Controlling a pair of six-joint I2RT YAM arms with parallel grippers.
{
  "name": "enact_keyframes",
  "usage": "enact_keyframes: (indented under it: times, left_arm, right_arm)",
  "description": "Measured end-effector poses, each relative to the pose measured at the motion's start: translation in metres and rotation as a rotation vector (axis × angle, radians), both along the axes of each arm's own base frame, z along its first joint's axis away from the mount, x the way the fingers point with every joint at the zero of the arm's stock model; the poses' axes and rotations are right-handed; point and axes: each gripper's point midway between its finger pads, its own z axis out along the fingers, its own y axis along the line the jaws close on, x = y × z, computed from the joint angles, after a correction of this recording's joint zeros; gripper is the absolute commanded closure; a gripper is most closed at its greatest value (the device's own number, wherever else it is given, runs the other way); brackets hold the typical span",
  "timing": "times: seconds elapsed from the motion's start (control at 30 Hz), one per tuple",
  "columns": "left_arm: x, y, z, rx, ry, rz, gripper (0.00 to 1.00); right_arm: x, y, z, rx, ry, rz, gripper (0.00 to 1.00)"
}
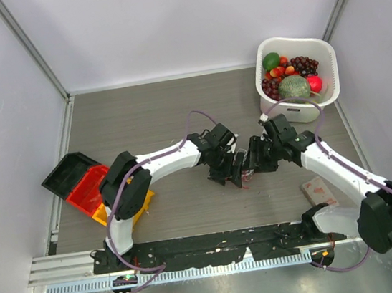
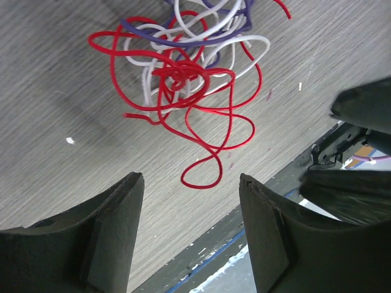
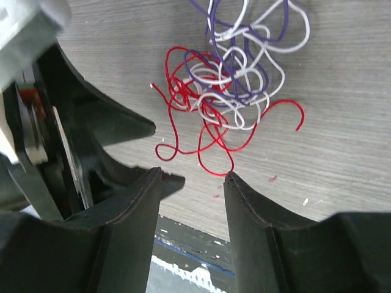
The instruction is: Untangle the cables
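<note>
Red, white and purple cables [image 2: 183, 79] lie knotted between my left claw [image 2: 189, 180] and right claw [image 3: 192, 175], both open, poised for opposite pulls.

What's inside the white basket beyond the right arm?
Fruit: a green avocado, dark grapes, a green melon, a pink-red fruit and small red pieces. Whatever lies beneath them, and the floor of the basket, is covered.

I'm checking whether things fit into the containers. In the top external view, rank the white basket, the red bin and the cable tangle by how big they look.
1. white basket, clearly largest
2. red bin, partly hidden
3. cables, smallest as seen, though most of the tangle is hidden in this view
</note>
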Motion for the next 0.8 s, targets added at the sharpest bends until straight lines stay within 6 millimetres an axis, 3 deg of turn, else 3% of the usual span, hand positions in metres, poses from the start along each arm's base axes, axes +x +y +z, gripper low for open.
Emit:
enact_keyframes:
  times: [0.23,0.4,0.5,0.7,0.8]
  left_arm:
    - [0.005,0.002,-0.003,0.003,-0.012,-0.004,0.50]
    - [0.007,-0.006,-0.005,-0.016,0.000,-0.009,0.74]
    - [0.008,-0.010,-0.004,-0.029,0.001,-0.011,0.98]
    - [0.008,-0.011,0.001,-0.048,-0.014,-0.026,1.00]
    - [0.003,-0.007,0.017,-0.081,-0.028,-0.038,1.00]
  right_arm:
    - [-0.020,-0.006,0.001,0.030,0.005,-0.050,0.49]
    - [-0.026,-0.009,-0.002,0.025,0.030,-0.067,0.49]
    - [-0.027,-0.009,-0.003,0.023,0.033,-0.070,0.48]
    - [-0.026,-0.005,-0.003,0.037,0.036,-0.054,0.42]
    - [-0.021,-0.003,-0.008,0.034,0.040,-0.045,0.42]
